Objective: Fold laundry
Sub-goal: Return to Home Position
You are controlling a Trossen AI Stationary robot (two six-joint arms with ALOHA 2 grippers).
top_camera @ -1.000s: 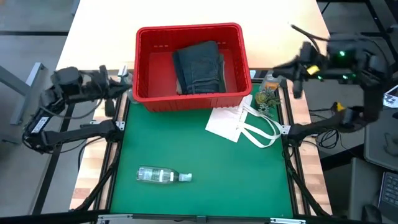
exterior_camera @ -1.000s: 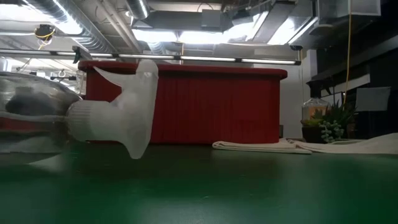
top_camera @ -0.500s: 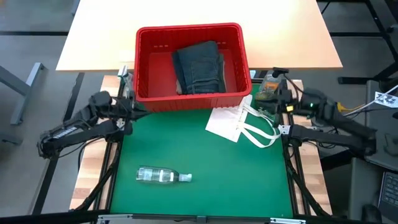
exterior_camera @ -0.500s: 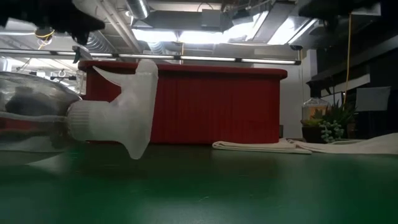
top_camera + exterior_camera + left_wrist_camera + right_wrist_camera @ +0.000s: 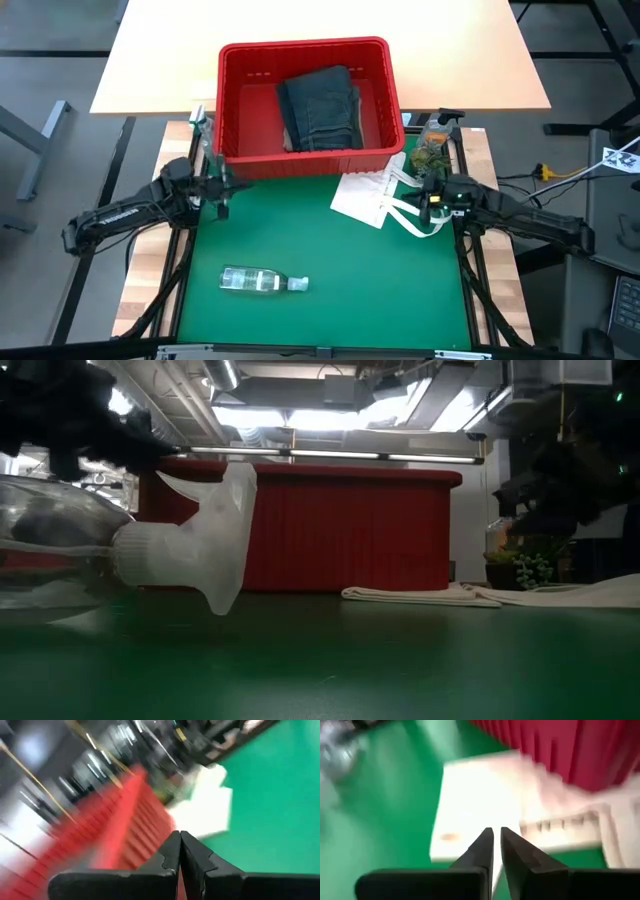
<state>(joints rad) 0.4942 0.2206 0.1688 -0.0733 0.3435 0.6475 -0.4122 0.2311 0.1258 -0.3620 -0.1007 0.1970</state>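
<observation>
Folded dark blue denim jeans [image 5: 320, 108], the laundry in view, lie inside the red slatted basket [image 5: 232, 110] at the far end of the green mat. My left gripper [image 5: 221, 190] [image 5: 180, 844] is shut and hangs low by the basket's near left corner, pointing toward the table's right. My right gripper [image 5: 426, 200] [image 5: 496, 842] is shut with nothing between its fingers. It hangs low at the mat's right edge, above a white cloth bag [image 5: 378, 198] [image 5: 475, 815] that lies flat on the mat.
A clear plastic bottle [image 5: 262, 283] [image 5: 150, 550] lies on its side on the near part of the mat. A jar with a plant [image 5: 432, 150] stands at the far right by the basket. The mat [image 5: 330, 270] between the bottle and the bag is bare.
Both arms have folded down from high above the table's sides to just above the mat's edges. The left one has come in toward the basket's near left corner, the right one toward the white bag. Both wrists have rolled. The jeans, the bag and the bottle have kept still.
</observation>
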